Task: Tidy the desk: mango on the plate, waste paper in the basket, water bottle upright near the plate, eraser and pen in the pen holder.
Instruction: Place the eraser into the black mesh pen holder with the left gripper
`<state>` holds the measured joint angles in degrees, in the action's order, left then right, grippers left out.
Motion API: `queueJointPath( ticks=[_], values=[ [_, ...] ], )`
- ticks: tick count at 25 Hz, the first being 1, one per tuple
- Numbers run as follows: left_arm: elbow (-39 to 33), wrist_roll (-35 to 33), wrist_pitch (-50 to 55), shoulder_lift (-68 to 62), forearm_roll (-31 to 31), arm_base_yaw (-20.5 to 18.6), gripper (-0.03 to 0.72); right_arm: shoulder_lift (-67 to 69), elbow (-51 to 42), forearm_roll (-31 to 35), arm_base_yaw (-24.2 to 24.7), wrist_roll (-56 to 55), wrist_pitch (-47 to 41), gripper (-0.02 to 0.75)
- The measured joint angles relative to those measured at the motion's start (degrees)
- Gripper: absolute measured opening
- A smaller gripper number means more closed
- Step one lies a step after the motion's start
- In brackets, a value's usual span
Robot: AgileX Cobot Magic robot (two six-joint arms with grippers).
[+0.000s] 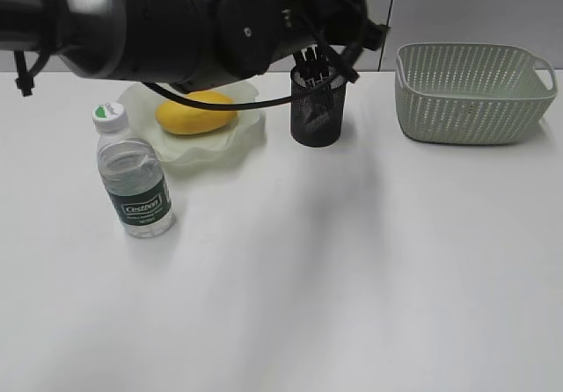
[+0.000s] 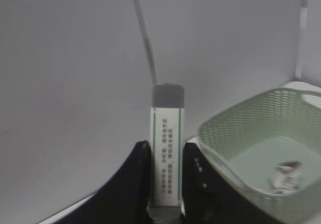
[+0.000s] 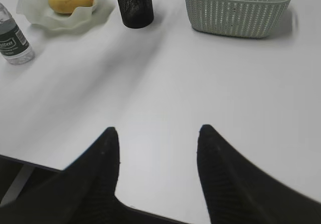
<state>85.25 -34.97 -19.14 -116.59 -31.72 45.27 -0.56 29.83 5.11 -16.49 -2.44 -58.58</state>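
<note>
My left gripper is shut on the eraser, a white-sleeved block with a grey tip. In the exterior view the left arm reaches across and this gripper hangs just above the black mesh pen holder. The mango lies on the pale green plate. The water bottle stands upright in front of the plate. The waste paper lies inside the basket. My right gripper is open and empty over the desk near its front edge.
The basket stands at the back right of the desk. Dark slim items stick out of the pen holder's top; I cannot tell if one is the pen. A grey wall rises behind the desk.
</note>
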Motion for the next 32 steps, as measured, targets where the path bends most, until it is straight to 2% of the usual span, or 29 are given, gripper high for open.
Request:
queueJointPath(
  ticks=[3,7,10,18,20,24,26,29,32],
  values=[
    [0.00,6.52,-7.31,-4.24,2.48,-3.84,0.142,0.00,0.00,0.00,0.00,0.00,0.00,0.403],
    [-0.18,21.34,-15.15,-10.96,17.33,-6.44,0.142,0.00,0.00,0.00,0.00,0.00,0.00,0.403],
    [0.53,25.49,-17.50,-13.98,20.78,-6.62,0.142,0.00,0.00,0.00,0.00,0.00,0.00,0.403],
    [3.35,26.75,-18.56,-16.40,21.70,-6.81,0.146,0.00,0.00,0.00,0.00,0.00,0.00,0.403],
    [3.41,26.74,-18.56,-16.40,21.83,-7.28,0.192,0.00,0.00,0.00,0.00,0.00,0.00,0.403],
    [3.41,26.74,-18.66,-16.40,21.72,-8.13,0.337,0.00,0.00,0.00,0.00,0.00,0.00,0.403],
    [3.46,26.74,-18.40,-16.40,21.72,-8.32,0.372,0.00,0.00,0.00,0.00,0.00,0.00,0.403],
    [3.46,26.86,-12.00,-14.51,20.85,-8.32,0.381,0.00,0.00,0.00,0.00,0.00,0.00,0.403],
    [3.41,26.89,4.19,-8.18,20.79,-8.32,0.323,0.00,0.00,0.00,0.00,0.00,0.00,0.403]
  ],
)
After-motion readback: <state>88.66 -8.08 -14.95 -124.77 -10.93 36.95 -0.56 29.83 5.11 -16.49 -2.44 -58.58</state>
